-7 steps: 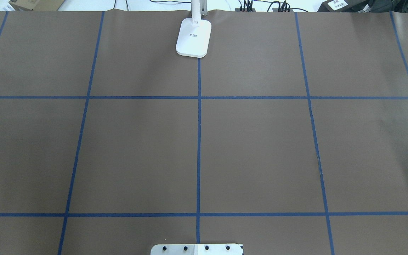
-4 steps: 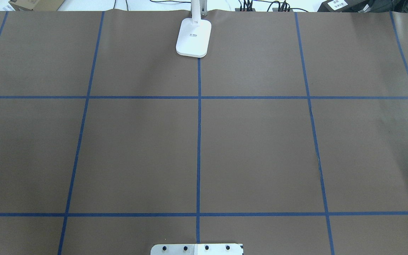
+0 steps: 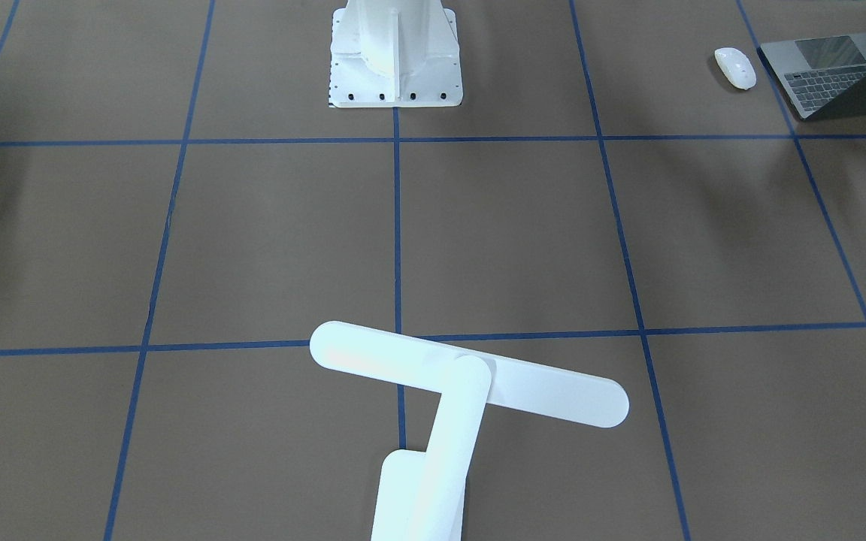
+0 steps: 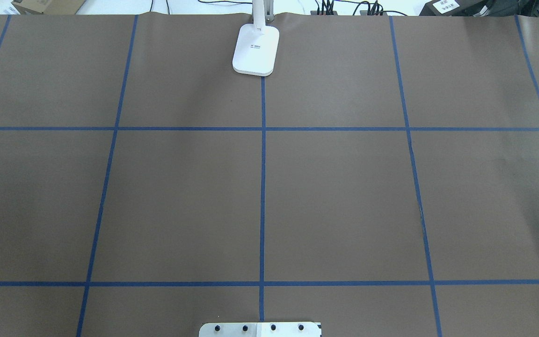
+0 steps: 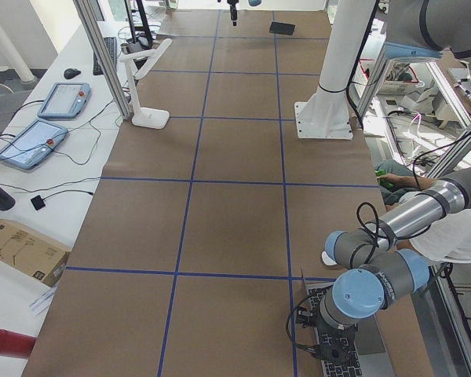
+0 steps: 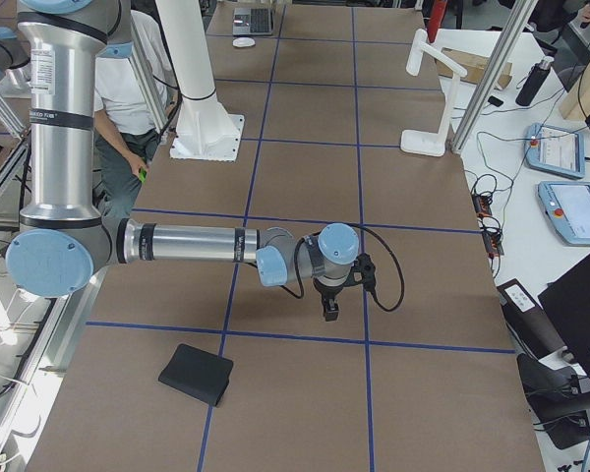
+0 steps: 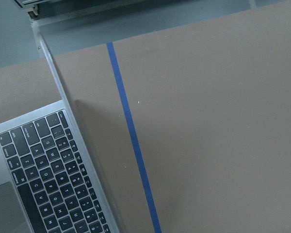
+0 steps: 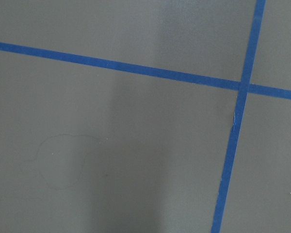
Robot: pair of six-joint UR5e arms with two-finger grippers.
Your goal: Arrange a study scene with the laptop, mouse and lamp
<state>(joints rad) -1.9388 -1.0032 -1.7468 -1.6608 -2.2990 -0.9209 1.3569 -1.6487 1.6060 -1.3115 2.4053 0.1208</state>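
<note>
I see laptop point(image 3: 816, 79) and mouse point(image 3: 734, 68) at near-left corner of desk point(image 4: 344, 187), lamp point(image 3: 403, 357) at far edge. Left claw point(image 5: 335, 361) and right claw point(image 6: 330, 313) opening: cannot tell.

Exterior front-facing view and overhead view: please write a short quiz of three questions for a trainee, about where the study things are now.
1. True or false: the mouse lies on top of the laptop.
2. The laptop's lid is: A open; B shut.
3. Which task thing is the only one that shows in the overhead view?

Key: 1 false, it lies beside it; 2 A; 3 the lamp.
</note>
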